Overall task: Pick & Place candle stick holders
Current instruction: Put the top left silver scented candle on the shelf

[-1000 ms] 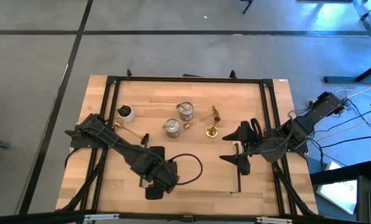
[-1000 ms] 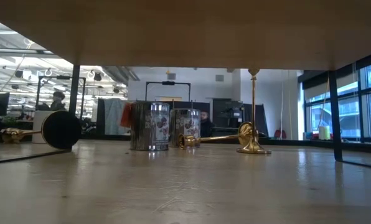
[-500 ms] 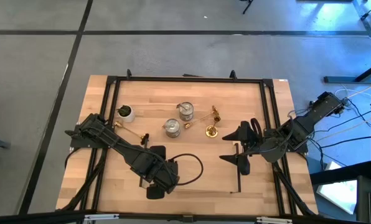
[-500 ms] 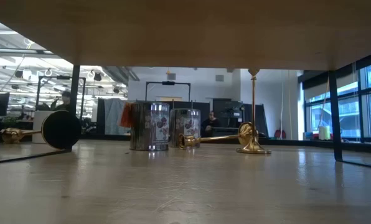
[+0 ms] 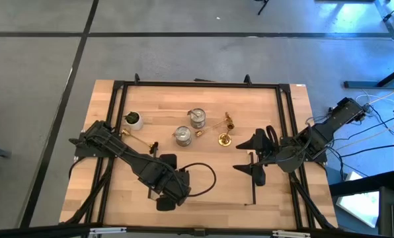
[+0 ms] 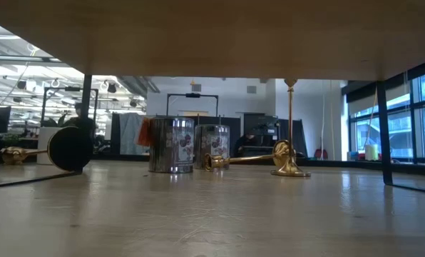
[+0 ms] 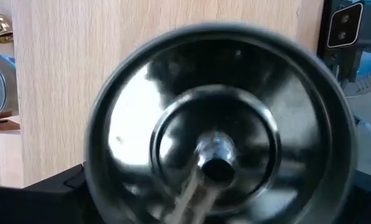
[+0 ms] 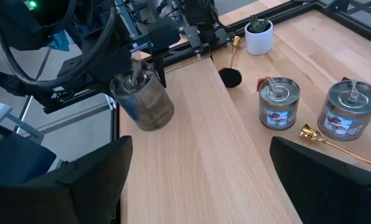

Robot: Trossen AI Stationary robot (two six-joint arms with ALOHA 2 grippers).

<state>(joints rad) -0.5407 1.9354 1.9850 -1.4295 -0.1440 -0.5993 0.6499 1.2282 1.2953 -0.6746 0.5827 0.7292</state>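
One silver holder [image 8: 142, 99] is stood between the left gripper's open fingers near the front of the counter [image 5: 276, 198]; in the left wrist view its round shiny face [image 7: 220, 134] fills the frame, fingers spread wide around it. In the right wrist view that holder is seen upright on the raised wooden shelf.

Two more silver holders [image 5: 197, 118] [image 5: 182, 135] are stood upright near the counter's middle, close together but apart. Just beside them, one gold holder [image 5: 225, 139] is stood upright on its round base, and a second gold holder [image 5: 215, 124] is laid on its side, its stem pointing toward the silver pair. A third gold holder [image 5: 139, 141] is laid flat at the left, its dark round base [image 6: 70, 148] seen face-on in the low view.

A small white pot with a green plant [image 5: 133, 119] is set at the far left corner.

The right gripper [image 5: 255, 158] is parked at the counter's right side, fingers wide apart, nothing between them.
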